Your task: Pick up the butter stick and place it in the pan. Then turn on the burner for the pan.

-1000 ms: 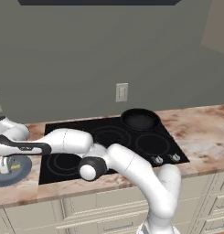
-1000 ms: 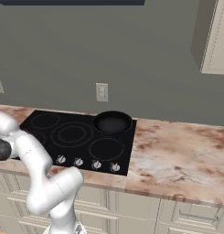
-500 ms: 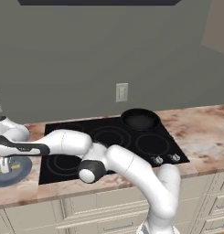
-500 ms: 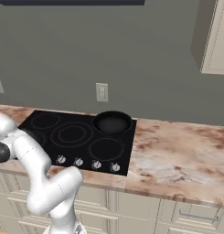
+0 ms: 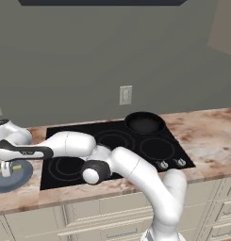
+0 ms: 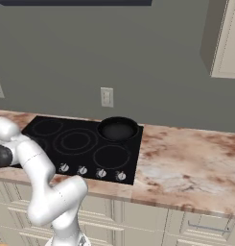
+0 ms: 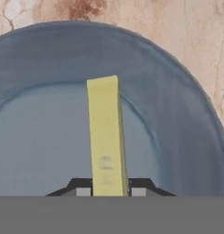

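The pale-yellow butter stick (image 7: 105,137) is held just above the blue-grey plate (image 7: 177,114) and runs lengthwise away from the hand. My gripper (image 7: 109,189) is shut on its near end, with a dark fingertip pressed against each long side. In the left base view the gripper (image 5: 4,169) points down onto the plate (image 5: 15,178) at the counter's far left. The black pan (image 5: 144,123) sits on the back right burner of the cooktop, well to the right of the gripper; from the right base view the pan (image 6: 118,129) is likewise on a rear burner.
The black cooktop (image 5: 112,150) lies between plate and pan, with a row of knobs (image 6: 83,170) along its front edge. Marble counter (image 6: 186,163) stretches to the right of the cooktop. A wall outlet (image 5: 125,94) is above the stove.
The jaws have closed in onto the butter stick. The arm has stayed over the plate.
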Robot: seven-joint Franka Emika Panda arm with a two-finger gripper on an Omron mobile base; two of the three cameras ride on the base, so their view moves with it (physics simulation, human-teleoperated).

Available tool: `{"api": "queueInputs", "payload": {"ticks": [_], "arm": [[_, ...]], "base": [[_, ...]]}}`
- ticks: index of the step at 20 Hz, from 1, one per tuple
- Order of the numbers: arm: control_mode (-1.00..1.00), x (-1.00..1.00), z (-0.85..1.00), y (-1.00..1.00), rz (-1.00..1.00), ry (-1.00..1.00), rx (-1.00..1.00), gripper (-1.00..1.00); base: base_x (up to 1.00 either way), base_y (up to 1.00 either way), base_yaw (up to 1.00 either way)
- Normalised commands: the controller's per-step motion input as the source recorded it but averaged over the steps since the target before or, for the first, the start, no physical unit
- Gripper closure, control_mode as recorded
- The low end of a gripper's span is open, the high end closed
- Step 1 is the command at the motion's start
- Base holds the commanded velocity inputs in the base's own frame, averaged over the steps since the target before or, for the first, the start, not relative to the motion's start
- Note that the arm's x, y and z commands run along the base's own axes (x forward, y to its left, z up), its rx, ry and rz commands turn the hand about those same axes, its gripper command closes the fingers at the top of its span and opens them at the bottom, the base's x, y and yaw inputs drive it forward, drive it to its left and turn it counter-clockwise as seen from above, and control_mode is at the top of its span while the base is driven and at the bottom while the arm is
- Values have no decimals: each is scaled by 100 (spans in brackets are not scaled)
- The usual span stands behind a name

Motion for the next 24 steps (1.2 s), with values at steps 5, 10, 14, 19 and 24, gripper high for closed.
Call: {"api": "queueInputs", "payload": {"ticks": [5, 10, 14, 19, 24], "arm": [[-100, -2, -32, 9, 3, 1, 0, 100], [-100, 0, -1, 1, 1, 0, 0, 100], [-100, 0, 20, -3, 0, 0, 0, 100], [-100, -4, 35, -37, 0, -2, 0, 100], [-100, -5, 34, -57, -5, 0, 0, 100]], "base": [[0, 0, 0], [0, 0, 0], [0, 0, 0], [0, 0, 0], [0, 0, 0]]}}
